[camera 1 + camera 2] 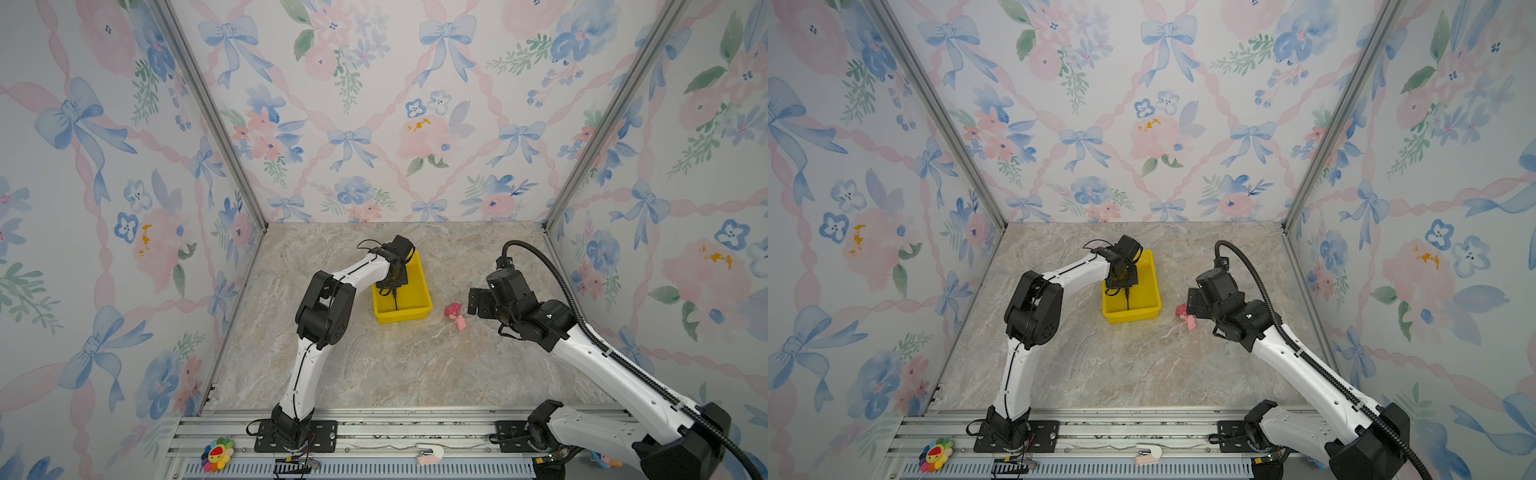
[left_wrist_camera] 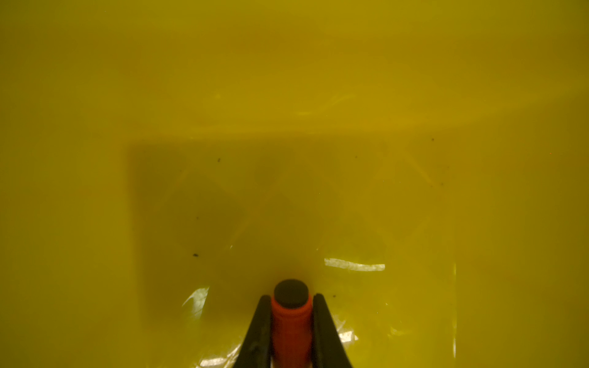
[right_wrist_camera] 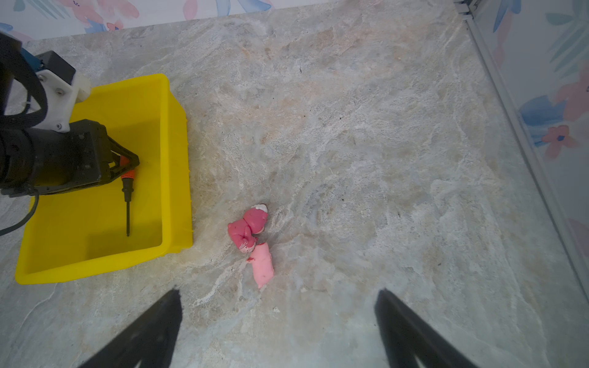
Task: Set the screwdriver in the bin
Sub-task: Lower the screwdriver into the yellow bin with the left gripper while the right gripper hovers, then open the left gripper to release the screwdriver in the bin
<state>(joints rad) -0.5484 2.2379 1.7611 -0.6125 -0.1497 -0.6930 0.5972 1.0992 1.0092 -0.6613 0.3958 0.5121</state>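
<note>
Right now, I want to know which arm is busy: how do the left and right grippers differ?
The left gripper is shut on the screwdriver; the right gripper is open and holds nothing. The left gripper reaches into the bin; the right gripper hangs over the table beside the pink toy. Both have black tapered fingers.
</note>
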